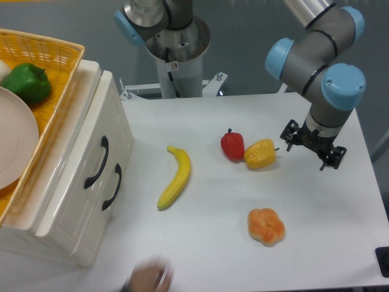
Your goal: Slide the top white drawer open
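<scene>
Right now I see the white cabinet (pixel 67 182) at the left edge of the table (pixel 243 121), and I'll place everything from it. On its top sits a yellow wicker basket (pixel 51 55), holding a green bell pepper (pixel 27 82) and a pale plate (pixel 12 140) that runs out of view. The top white drawer (pixel 85 152) is the upper of the cabinet's two fronts, pushed in flush, its curved black handle (pixel 97 162) facing out over the table. The handle's long axis runs along the cabinet front, parallel to the lower drawer's handle (pixel 113 187) just beside it. Out from the drawer fronts lies a banana (pixel 175 177), then a red bell pepper (pixel 232 146) touching a yellow bell pepper (pixel 260 154), and nearer the front edge an orange bun-shaped piece (pixel 266 225). My gripper (pixel 313 146) hangs far across the table from the cabinet, beyond the yellow pepper, holding nothing; I cannot tell how far its fingers are spread. A blurred hand (pixel 152 278) shows at the bottom edge, near the cabinet's front corner.
</scene>
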